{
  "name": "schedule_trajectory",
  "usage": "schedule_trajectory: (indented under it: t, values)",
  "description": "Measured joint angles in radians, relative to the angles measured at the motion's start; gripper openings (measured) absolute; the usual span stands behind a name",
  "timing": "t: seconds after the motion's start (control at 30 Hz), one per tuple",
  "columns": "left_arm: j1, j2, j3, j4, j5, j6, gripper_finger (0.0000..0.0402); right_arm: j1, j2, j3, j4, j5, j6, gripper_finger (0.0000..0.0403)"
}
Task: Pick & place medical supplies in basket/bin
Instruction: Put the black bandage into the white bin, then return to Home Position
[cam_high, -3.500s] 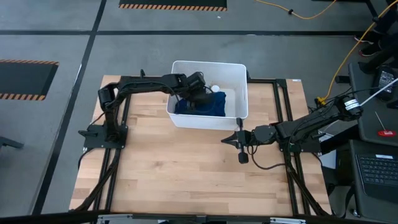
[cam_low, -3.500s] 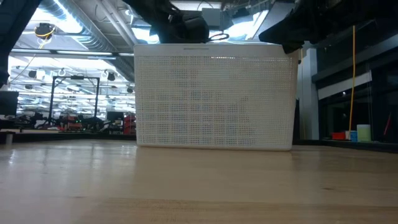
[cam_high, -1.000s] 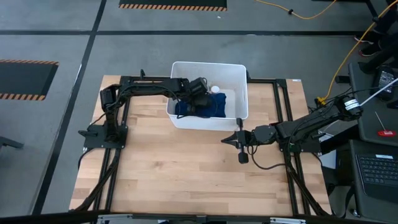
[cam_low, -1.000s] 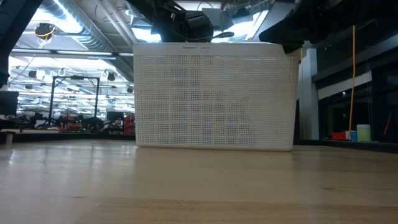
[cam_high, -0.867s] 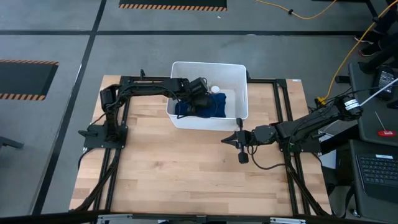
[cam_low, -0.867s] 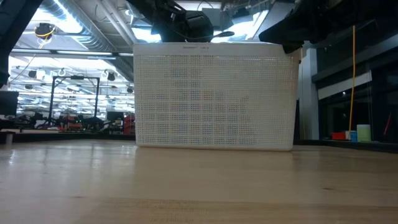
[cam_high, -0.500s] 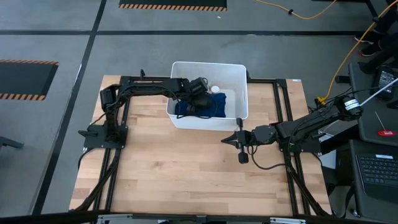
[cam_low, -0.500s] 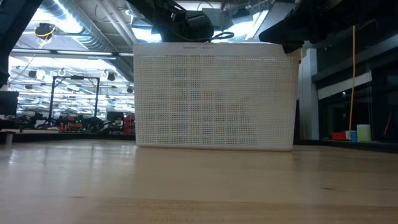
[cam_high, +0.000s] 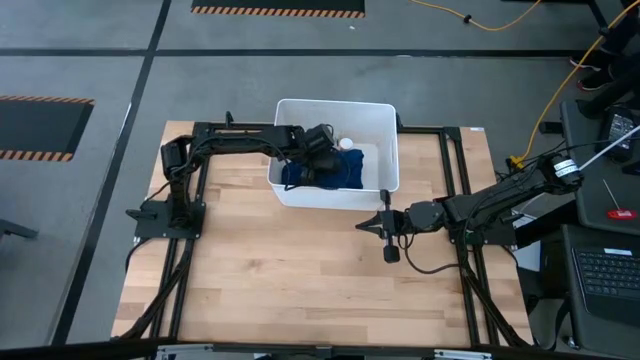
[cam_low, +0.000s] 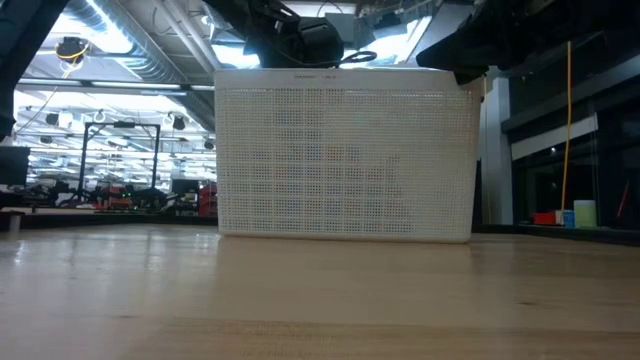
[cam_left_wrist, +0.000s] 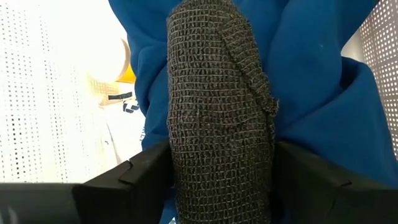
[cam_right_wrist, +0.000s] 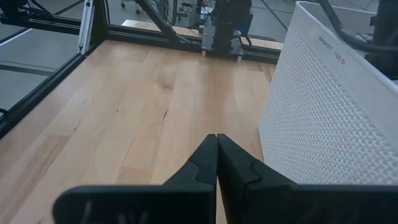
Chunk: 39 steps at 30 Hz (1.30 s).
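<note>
Left wrist view: black oblong (cam_left_wrist: 221, 118) between left gripper (cam_left_wrist: 217, 186) (over cloth (cam_left_wrist: 311, 93)).

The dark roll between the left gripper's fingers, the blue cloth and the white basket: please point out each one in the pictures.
dark mesh-wrapped roll (cam_left_wrist: 217, 118), left wrist view, middle of its wrapped side.
blue cloth (cam_left_wrist: 311, 81), left wrist view, a fold beside the roll.
white basket (cam_high: 385, 150), high view, its right wall.

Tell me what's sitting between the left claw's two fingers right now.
A black mesh-wrapped roll stands between the fingers of the left claw. It's over the blue cloth inside the basket. The left wrist view shows it.
</note>
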<state>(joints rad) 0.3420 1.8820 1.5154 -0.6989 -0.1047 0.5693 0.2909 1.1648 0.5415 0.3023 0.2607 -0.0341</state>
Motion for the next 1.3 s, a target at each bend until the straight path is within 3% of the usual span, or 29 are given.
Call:
schedule_trajectory:
  t: [0.37,0.73,0.93,1.3]
  values:
    - [0.007,0.000,0.000,0.000,0.018,0.053,0.0338,0.000,0.000,0.000,0.000,0.000,0.000,0.0007]
    - [0.007,-0.014,0.002,-0.011,0.075,0.065,0.0337,0.000,0.000,0.000,0.000,0.000,0.000,0.0007]
    - [0.015,-0.079,0.004,-0.013,0.081,0.072,0.0337,0.000,0.000,0.000,0.000,0.000,-0.001,0.0007]
    - [0.029,-0.198,0.004,-0.010,0.195,0.073,0.0336,0.000,0.000,0.000,0.000,0.000,-0.002,0.0007]
